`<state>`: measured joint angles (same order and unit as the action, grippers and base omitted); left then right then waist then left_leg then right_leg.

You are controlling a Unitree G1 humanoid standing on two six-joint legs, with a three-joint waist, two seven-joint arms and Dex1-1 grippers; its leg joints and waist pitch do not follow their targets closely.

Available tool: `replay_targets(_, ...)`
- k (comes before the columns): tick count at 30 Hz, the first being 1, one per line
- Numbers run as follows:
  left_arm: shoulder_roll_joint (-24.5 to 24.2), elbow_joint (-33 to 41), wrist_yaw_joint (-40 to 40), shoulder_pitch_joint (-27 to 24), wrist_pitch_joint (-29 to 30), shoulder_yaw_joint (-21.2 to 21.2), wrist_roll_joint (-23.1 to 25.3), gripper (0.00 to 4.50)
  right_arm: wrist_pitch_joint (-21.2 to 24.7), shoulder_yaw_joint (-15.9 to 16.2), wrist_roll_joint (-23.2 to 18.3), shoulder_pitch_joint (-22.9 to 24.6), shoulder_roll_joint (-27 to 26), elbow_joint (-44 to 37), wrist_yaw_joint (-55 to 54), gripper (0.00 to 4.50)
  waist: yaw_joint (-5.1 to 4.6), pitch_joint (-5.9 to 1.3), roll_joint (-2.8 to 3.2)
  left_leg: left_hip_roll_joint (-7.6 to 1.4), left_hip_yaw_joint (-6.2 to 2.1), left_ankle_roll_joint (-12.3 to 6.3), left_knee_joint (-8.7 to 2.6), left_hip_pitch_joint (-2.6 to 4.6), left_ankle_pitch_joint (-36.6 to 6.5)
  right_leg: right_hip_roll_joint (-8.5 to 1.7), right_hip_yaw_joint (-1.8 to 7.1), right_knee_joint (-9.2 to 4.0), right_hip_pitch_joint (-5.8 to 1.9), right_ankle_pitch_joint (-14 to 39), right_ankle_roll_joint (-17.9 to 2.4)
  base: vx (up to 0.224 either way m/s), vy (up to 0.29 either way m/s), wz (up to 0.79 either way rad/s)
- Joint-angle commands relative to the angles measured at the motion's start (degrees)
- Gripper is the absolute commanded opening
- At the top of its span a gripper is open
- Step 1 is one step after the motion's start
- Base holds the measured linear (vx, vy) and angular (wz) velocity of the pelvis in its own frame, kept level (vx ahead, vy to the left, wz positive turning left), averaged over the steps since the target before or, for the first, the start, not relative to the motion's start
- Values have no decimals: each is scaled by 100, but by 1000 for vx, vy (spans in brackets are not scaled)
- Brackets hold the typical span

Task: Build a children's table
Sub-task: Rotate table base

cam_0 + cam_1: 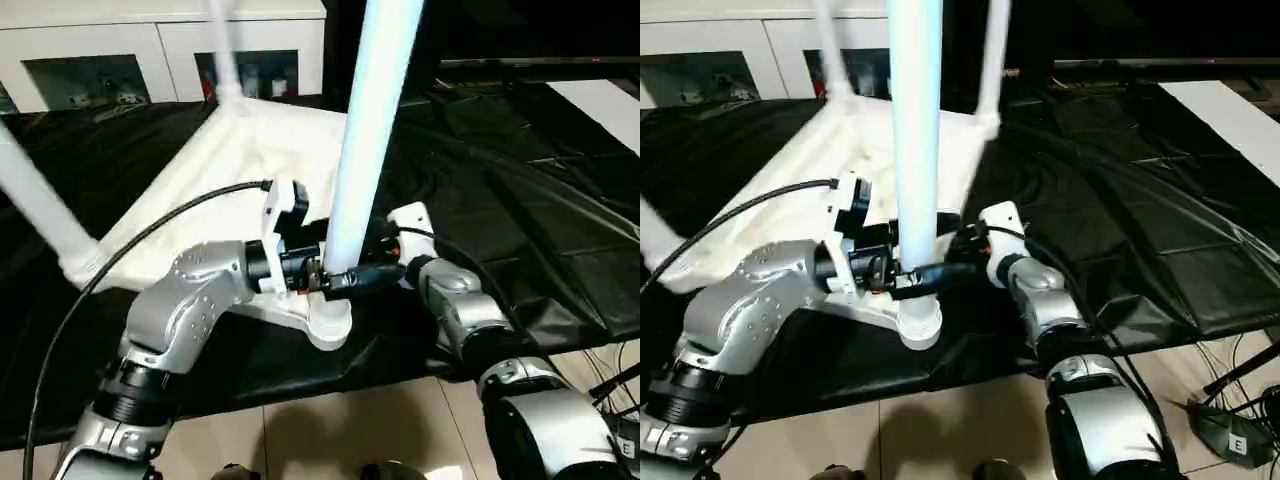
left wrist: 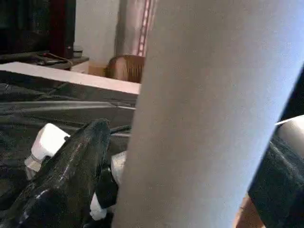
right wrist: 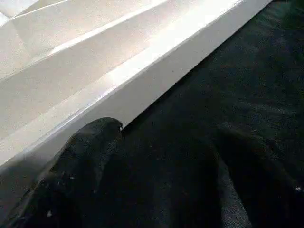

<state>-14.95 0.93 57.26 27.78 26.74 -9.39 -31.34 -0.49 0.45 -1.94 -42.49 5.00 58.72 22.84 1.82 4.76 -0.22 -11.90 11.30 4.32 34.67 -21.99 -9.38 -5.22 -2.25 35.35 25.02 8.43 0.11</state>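
From the head, the white table top (image 1: 250,160) is lying upside down on black cloth (image 1: 520,200), its nearest leg (image 1: 365,140) standing in the near corner socket (image 1: 328,325). The left gripper (image 1: 318,278) is clasping this leg. In the left wrist view, spread fingers (image 2: 71,166) are flanking it. In the right wrist view, the right gripper (image 3: 161,171), jaws spread, is lying at the top's edge.

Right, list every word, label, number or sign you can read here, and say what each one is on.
"E": a single letter on a grey object lying on the floor at the lower right of the right eye view.
Items behind the glass doors of the white cabinet: too small and blurred to read.
Table top, legs, black cloth: no text.
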Motion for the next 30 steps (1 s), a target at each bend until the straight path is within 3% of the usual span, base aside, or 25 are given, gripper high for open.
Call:
replay_targets(1, 102, -53, -59, 156, -88, -109, 121, 443, -99, 254, 43, -109, -238, -31, 359, 389, 46, -526, -3, -32, -15, -219, -374, 71, -1275, -143, 132, -324, -388, 980, -1436, 0, 0, 0)
replay_targets(6, 180, -277, -176, 243, -327, -83, 300, 443, -169, 347, 105, -52, -269, -61, 574, 389, 43, -511, -10, -35, -18, -205, -383, 79, -1391, -149, 131, -352, -381, 1206, -1405, 0, 0, 0)
replay_targets(14, 351, -546, -316, 379, -559, -68, 451, 443, -133, 399, 66, 34, -271, -164, 1060, 389, 51, -526, 7, -40, -22, -271, -373, 74, -1329, -156, 128, -340, -395, 1044, -1484, 0, 0, 0)
replay_targets(21, 463, -847, -443, 523, -817, -47, 656, 443, -262, 397, 190, 67, -242, -147, 860, 389, 54, -518, 14, -42, -20, -261, -375, 88, -1418, -154, 125, -369, -374, 1164, -1489, 0, 0, 0)
replay_targets(25, 461, -1056, -568, 603, -976, -33, 849, 443, -390, 264, 208, 13, -182, -89, 549, 389, 50, -517, 8, -40, -30, -232, -381, 83, -1459, -160, 124, -370, -378, 1218, -1452, 0, 0, 0)
replay_targets(28, 383, -1343, -753, 710, -1291, -20, 1206, 443, -497, -87, 47, -28, 0, -202, 223, 389, 69, -520, 7, -39, -28, -227, -380, 98, -1466, -159, 127, -375, -376, 1221, -1420, 0, 0, 0)
replay_targets(30, 376, -1421, -812, 739, -1331, 9, 1248, 443, -495, -160, 1, -11, 79, -268, 213, 389, 68, -517, 19, -38, -31, -220, -384, 94, -1484, -154, 122, -370, -376, 1221, -1400, 0, 0, 0)
